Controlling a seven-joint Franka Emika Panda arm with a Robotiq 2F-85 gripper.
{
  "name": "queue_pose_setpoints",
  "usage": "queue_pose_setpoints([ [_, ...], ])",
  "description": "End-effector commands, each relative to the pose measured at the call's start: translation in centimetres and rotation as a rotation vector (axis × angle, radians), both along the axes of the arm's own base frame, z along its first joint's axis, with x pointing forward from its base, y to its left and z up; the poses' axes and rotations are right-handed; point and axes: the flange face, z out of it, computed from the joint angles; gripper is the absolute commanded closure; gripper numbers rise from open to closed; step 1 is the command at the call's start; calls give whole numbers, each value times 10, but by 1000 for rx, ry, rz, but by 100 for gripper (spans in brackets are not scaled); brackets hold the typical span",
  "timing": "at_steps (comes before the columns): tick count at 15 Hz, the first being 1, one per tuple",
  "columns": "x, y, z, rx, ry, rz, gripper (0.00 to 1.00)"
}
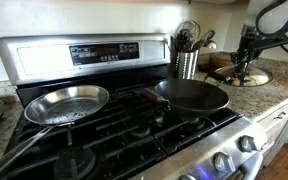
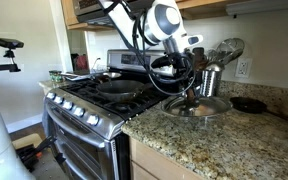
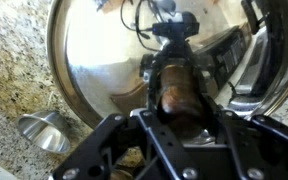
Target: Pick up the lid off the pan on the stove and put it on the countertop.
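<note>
So the lid (image 1: 250,76) isn't on the stove (image 1: 44,56) anymore. It's held up over the speckled granite worktop (image 2: 234,135), not far from the stove's edge, and both exterior views show its shiny rim up off the stone. The pincer (image 3: 176,118) is right over the middle of it. In the wrist view it straddles the little knob (image 3: 174,88), one finger on each side. It's squeezing the knob, not just loose around it. The pan (image 1: 192,94), the dark one, sits on the grates on the side of the stove nearer the worktop. It's uncovered and looks empty to me. The shiny silver skillet (image 1: 68,103) is on the grates at the other side, clear of the pan, with nothing obvious in it, just reflections. Behind the lid, near the wall, there's a ribbed metal utensil holder (image 1: 187,64) stuffed with kitchen tools, their heads sticking up out of it. The wrist view also catches a small shiny metal cup (image 3: 42,131) on the worktop just beside the lid's rim, but I can't see whether anything is inside. An exterior view shows some small dark pan-like thing (image 2: 249,103) on the worktop past the lid, too tiny to make out.
</note>
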Motion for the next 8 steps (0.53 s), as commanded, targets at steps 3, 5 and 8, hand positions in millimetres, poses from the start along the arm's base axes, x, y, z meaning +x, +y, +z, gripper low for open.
queue_pose_setpoints([
  [3, 22, 0, -24, 45, 1, -13, 80],
  [5, 23, 1, -34, 63, 11, -21, 80],
  [8, 24, 2, -48, 88, 21, -32, 80],
])
